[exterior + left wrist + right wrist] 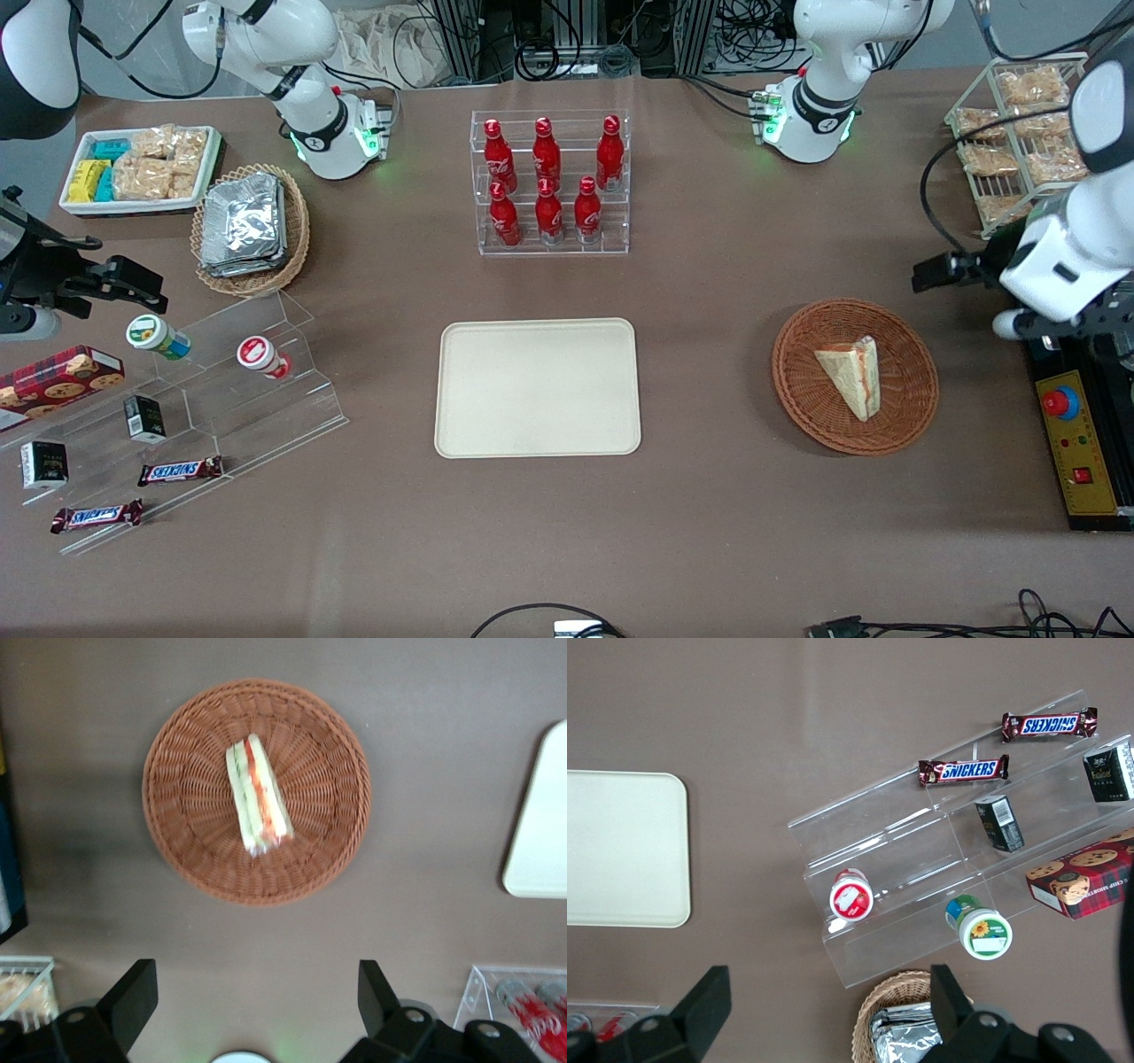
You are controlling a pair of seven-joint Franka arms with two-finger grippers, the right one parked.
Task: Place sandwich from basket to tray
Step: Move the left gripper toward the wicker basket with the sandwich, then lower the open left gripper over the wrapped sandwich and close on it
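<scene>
The sandwich [852, 375] is a pale triangular wedge with a red and green filling stripe. It lies in the round reddish-brown wicker basket [802, 390], also seen in the left wrist view [306, 735] with the sandwich [257, 796] at its middle. The cream tray [537, 387] lies bare at the table's middle, beside the basket toward the parked arm's end; its corner shows in the left wrist view [542, 837]. My left gripper [952, 270] hangs well above the table beside the basket, toward the working arm's end, apart from the sandwich. It [255, 992] is open and empty.
A clear rack of red bottles [551, 182] stands farther from the front camera than the tray. A wire rack of bagged snacks [1019, 133] and a yellow control box [1076, 447] sit at the working arm's end. Stepped acrylic shelves with snacks [177, 416] lie toward the parked arm's end.
</scene>
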